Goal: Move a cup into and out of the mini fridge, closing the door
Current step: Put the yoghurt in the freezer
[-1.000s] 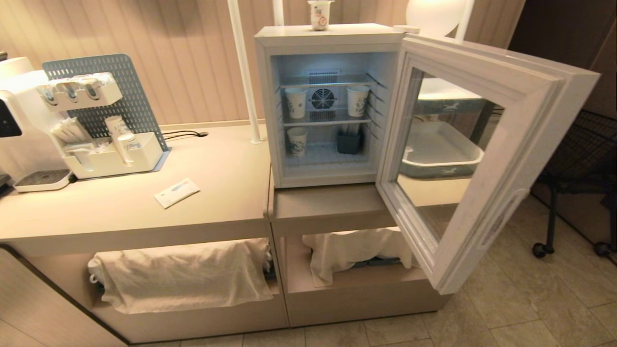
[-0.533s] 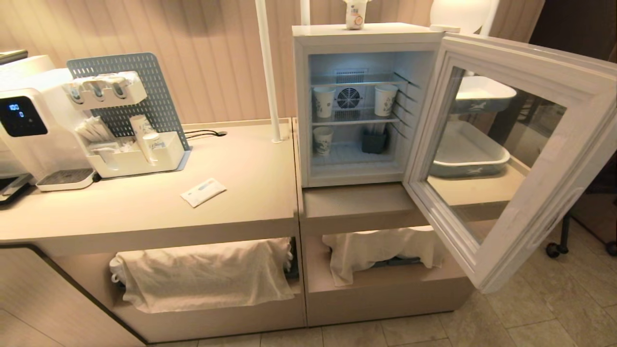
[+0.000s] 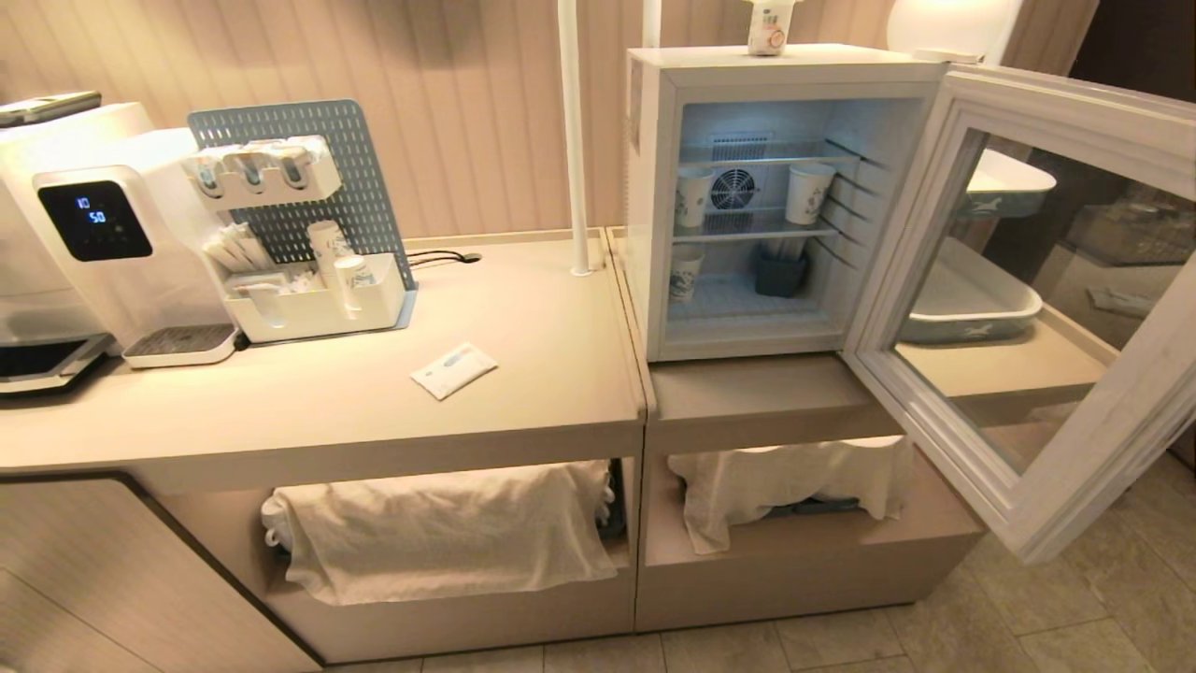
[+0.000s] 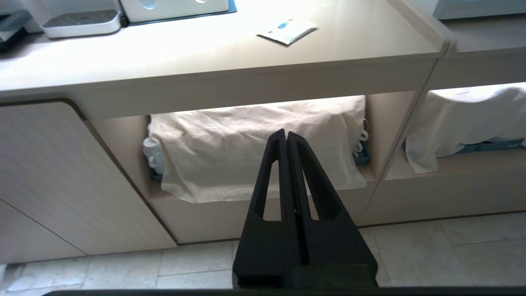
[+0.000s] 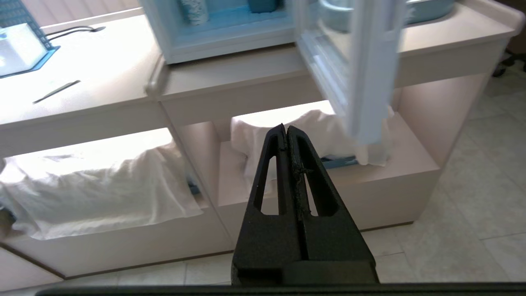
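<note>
The white mini fridge (image 3: 654,215) stands on the lower counter with its door (image 3: 1046,308) swung wide open to the right. The small white cup (image 3: 768,30) with orange print stands on the fridge's roof, cut off by the frame's top. Inside are three taller patterned paper cups (image 3: 809,193) on wire shelves. Neither arm shows in the head view. My left gripper (image 4: 286,133) is shut and empty, well above the floor facing the cloth-covered left shelf. Also shut and empty, my right gripper (image 5: 286,127) faces the shelf beneath the fridge (image 5: 230,37), near the door's lower edge (image 5: 365,102).
A water dispenser (image 3: 103,252) and a pegboard organiser (image 3: 308,234) stand at the counter's left, a flat sachet (image 3: 454,369) in its middle. White cloths (image 3: 448,528) drape the open shelves below. A grey tray (image 3: 972,304) sits behind the door's glass. A white pole (image 3: 575,140) rises beside the fridge.
The whole head view has shifted: fridge, counter and dispenser all slid rightward in the picture, so the camera has turned or driven left. Nothing on the counter has moved.
</note>
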Robot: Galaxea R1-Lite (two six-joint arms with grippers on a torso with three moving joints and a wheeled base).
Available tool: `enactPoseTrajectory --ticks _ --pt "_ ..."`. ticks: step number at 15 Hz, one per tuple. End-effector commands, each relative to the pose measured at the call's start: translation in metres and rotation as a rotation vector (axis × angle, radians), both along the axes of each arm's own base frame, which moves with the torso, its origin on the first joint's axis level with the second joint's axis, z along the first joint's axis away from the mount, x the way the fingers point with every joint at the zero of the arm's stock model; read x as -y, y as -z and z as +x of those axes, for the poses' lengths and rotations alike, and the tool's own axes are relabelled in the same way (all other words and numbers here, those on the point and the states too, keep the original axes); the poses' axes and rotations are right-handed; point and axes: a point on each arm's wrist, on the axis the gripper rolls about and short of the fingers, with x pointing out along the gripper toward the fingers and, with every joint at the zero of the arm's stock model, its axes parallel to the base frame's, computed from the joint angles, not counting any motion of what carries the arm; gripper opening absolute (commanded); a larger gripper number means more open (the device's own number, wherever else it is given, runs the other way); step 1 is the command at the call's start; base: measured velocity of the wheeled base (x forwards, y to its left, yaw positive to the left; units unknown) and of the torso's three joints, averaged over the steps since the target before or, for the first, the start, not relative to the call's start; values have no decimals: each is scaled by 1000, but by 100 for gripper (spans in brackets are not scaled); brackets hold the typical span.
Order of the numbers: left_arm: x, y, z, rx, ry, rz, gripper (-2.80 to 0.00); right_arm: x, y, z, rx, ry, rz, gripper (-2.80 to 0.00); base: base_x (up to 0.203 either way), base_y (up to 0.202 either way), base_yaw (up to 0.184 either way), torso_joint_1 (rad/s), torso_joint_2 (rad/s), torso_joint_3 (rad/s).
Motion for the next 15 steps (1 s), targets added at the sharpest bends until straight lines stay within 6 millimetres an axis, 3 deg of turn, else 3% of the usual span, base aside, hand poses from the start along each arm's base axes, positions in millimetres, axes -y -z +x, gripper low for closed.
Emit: enactPoseTrajectory --ticks 1,6,12,15 --pt "0 0 0 -2 0 -1 -280 0 0 0 1 0 0 -280 0 186 -2 6 -2 3" --pt "0 0 0 -3 1 -1 -280 0 0 0 1 0 0 -280 0 150 -1 8 0 4" --pt "0 0 0 0 1 4 -280 0 0 0 1 0 0 -280 11 0 0 0 0 0" --pt "0 0 0 0 1 3 -280 0 0 0 1 0 0 -280 174 0 -2 7 1 1"
